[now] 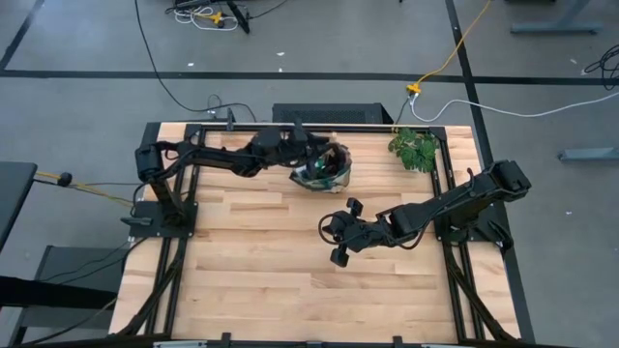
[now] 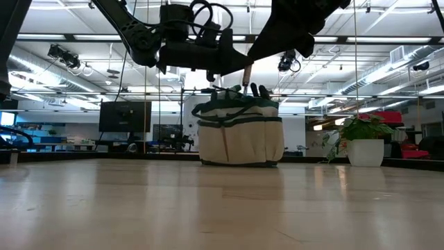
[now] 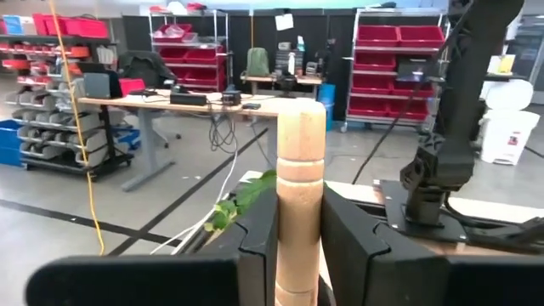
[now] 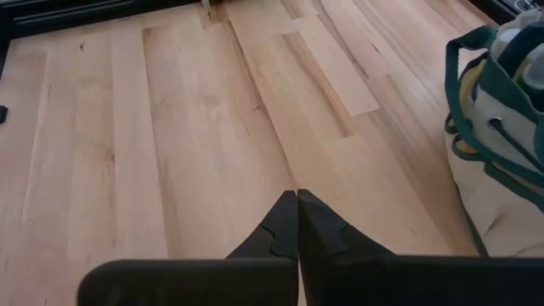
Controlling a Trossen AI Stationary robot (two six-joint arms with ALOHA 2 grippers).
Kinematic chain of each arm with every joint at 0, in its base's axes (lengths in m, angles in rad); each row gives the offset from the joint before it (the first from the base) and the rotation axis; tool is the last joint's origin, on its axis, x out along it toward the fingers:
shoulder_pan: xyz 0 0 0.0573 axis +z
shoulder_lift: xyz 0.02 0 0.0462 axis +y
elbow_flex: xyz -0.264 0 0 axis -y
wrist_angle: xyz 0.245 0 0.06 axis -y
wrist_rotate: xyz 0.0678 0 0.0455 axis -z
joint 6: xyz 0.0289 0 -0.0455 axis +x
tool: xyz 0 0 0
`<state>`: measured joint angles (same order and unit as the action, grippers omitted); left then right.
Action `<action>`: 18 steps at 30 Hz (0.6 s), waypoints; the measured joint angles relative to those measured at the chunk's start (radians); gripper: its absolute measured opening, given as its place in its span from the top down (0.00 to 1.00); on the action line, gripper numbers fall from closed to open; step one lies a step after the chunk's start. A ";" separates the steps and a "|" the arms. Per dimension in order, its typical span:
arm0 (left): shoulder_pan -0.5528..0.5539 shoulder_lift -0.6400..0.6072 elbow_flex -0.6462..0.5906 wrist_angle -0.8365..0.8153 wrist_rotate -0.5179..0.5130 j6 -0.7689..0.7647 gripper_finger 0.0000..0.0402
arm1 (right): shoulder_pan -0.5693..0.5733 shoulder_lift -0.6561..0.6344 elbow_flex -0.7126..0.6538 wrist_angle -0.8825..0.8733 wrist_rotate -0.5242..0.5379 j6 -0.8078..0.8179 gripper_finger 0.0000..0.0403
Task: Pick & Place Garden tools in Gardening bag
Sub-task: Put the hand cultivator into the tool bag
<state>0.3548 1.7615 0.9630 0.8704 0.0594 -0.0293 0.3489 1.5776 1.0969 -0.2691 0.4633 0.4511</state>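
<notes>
The beige gardening bag (image 1: 327, 166) with green trim stands at the table's far middle; it also shows in the low view (image 2: 239, 139), with dark tool ends sticking out of its top. My left gripper (image 1: 311, 158) is above the bag's open top, shut on a mini rake's wooden handle (image 3: 300, 170). The rake's metal end is hidden. My right gripper (image 1: 337, 232) is shut and empty above bare table, nearer than the bag, which shows at the edge of the right wrist view (image 4: 501, 127). My left gripper pinches the rake's wooden handle (image 3: 299, 242) between its two fingers (image 3: 259, 246), a little below the handle's rounded free end (image 3: 301, 115). The handle's lower part also shows above the bag's top in the low view (image 2: 245, 75). What lies below the bag's top is hidden.
A leafy green plant (image 1: 416, 150) in a white pot (image 2: 365, 151) stands at the far right corner. Bare wooden table (image 1: 251, 261) lies nearer than the bag and to the left. The black frame rail (image 1: 319, 126) runs along the far edge.
</notes>
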 joint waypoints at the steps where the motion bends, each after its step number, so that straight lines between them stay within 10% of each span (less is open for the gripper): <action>1: -0.002 0.000 0.000 -0.004 0.000 0.000 0.82 | 0.000 0.000 0.000 0.000 0.000 0.000 1.00; 18: 0.001 0.006 0.000 0.038 -0.033 0.005 0.82 | 0.000 0.000 0.000 0.000 0.016 0.000 1.00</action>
<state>0.3561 1.7676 0.9630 0.9087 0.0265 -0.0247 0.3485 1.5776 1.0969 -0.2691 0.4797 0.4507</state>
